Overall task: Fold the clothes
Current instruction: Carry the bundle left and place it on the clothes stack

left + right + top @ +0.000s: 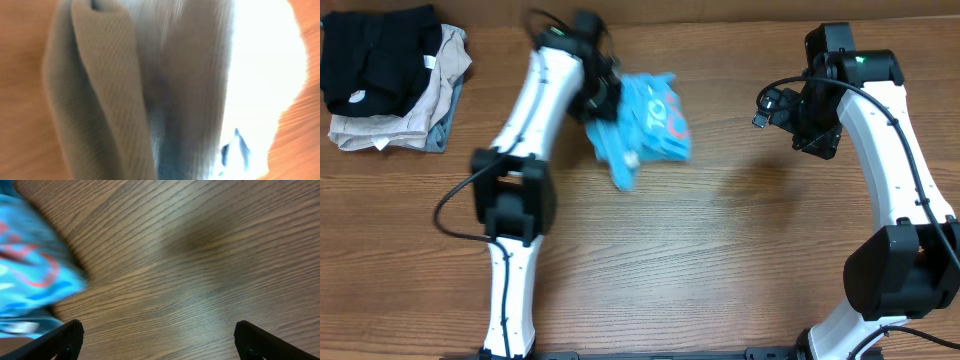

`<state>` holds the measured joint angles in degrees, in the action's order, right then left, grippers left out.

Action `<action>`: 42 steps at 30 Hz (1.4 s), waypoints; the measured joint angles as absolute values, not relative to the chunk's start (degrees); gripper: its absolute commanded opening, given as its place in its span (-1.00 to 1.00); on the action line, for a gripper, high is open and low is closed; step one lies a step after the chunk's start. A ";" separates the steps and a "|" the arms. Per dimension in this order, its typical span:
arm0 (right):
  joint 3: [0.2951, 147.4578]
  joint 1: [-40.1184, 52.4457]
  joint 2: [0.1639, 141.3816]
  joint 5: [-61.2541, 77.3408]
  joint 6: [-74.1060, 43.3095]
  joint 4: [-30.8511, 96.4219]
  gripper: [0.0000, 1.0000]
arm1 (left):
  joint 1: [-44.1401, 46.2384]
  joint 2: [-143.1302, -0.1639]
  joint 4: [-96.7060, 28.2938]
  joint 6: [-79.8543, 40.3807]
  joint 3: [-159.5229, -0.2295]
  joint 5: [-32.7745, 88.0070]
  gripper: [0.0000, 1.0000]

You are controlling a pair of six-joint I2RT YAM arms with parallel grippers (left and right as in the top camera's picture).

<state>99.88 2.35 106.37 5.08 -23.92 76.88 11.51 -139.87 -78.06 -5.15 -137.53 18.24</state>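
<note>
1. The light sky-blue T-shirt (645, 120) hangs crumpled from the left gripper above the wooden tabletop (720, 260), toward the far edge and a little left of the middle.
2. White and red-orange lettering shows on the T-shirt's right side, and a small white patch sits near its lower edge.
3. The left gripper (602, 95) is at the T-shirt's upper left edge, right against the cloth.
4. Its jaws are closed tight, pinching a fold of the T-shirt.
5. In the left wrist view, ribbed fabric (175, 75) fills nearly the whole frame, blurred and very close, with strips of wood at both sides; the jaws themselves are hidden by the cloth.
6. The right gripper (810, 125) hovers well to the right of the T-shirt, apart from it.
7. Its jaws stand wide and hold nothing; in the right wrist view the two dark fingertips (60, 340) sit at the lower corners with bare tabletop (200, 255) between them.
8. That same view catches the T-shirt's edge (30, 270) at the left, blurred, with red-orange print on it.
9. In the far left corner, a black garment (375, 50) lies on top of a beige garment (430, 75) and a grey-blue garment (440, 137), well apart from the T-shirt.
</note>
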 measured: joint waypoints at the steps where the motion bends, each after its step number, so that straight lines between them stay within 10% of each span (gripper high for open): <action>1: 99.88 2.35 106.37 5.08 -23.90 76.84 1.00 | 9.74 -139.87 -78.50 -4.93 -141.03 19.64 -0.92; 17: 99.88 2.35 106.37 5.10 -23.94 77.06 1.00 | -10.44 -139.09 -77.01 -12.62 -169.47 33.61 -0.91; 42: 99.88 2.35 106.37 6.24 -23.94 78.83 1.00 | -29.36 -139.31 -42.06 -35.03 -155.20 25.23 -0.92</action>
<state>99.88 2.35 106.37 6.24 -23.94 78.83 -29.36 -139.31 -42.06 -35.03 -155.20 25.23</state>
